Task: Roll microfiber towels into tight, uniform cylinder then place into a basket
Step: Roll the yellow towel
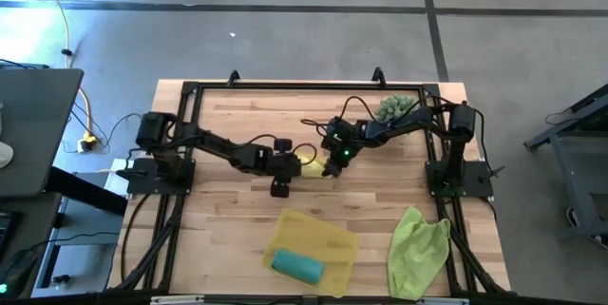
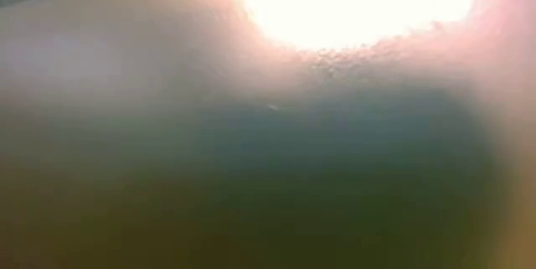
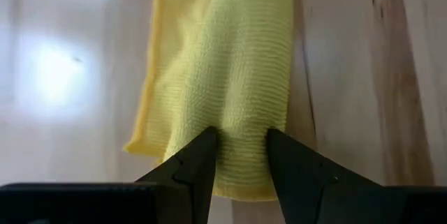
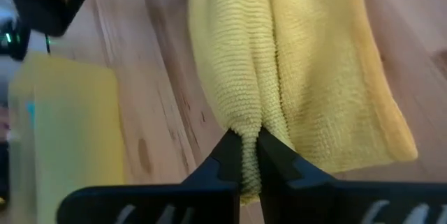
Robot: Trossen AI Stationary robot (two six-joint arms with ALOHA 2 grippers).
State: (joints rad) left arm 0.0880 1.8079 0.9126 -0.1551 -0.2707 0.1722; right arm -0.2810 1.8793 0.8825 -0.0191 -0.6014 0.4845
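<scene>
Yellow towel (image 3: 230, 77) pinched btwn right gripper's fingers.

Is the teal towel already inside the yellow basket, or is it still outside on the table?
Inside. The high view shows the teal towel, rolled into a short cylinder, lying within the yellow basket near its front edge.

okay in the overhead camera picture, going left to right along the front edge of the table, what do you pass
Rolled teal microfiber towel, lying in the shallow see-through yellow basket → crumpled lime green microfiber towel on the bare wooden table.
</scene>
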